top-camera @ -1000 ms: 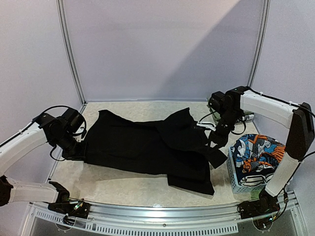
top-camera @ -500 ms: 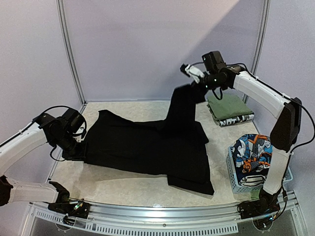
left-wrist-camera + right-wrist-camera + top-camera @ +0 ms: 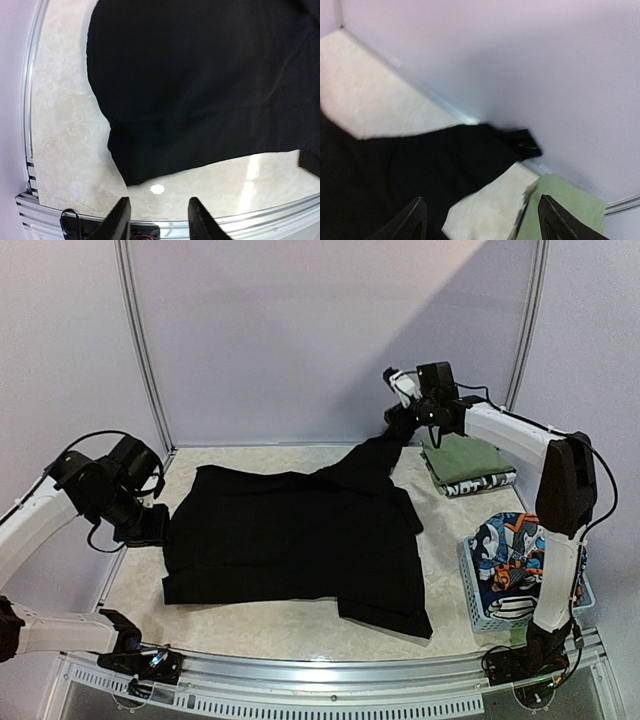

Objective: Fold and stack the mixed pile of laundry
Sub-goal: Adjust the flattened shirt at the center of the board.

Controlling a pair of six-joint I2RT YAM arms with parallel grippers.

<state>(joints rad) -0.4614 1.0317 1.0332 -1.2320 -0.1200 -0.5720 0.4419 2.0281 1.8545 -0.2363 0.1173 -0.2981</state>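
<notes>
Top external: black garment (image 3: 300, 540) is lying spread flat across the middle of the bench (image 3: 250, 618), with one sleeve (image 3: 375, 452) stretching up toward the back right corner. Left end effector (image 3: 159, 225) is hovering just off the garment's left edge. In the left wrist view its fingers (image 3: 118, 221) are standing apart with nothing between them, bare bench is showing in the gap, and the garment's rounded corner is lying just beyond the tips. Right end effector (image 3: 482, 227) is hanging high near the back wall, above the sleeve. In the right wrist view its fingers (image 3: 415, 222) are standing wide apart and gripping nothing, and the sleeve end is sitting below them at the foot of the wall; that view is blurred. Folded green cloth (image 3: 462, 458) is sitting at the back right, just beside the sleeve. Pale blue basket (image 3: 478, 612) is standing at the near right. A cartoon-print garment (image 3: 520, 545) is heaping out of its top, and a black-and-white piece (image 3: 514, 606) is showing below that.
</notes>
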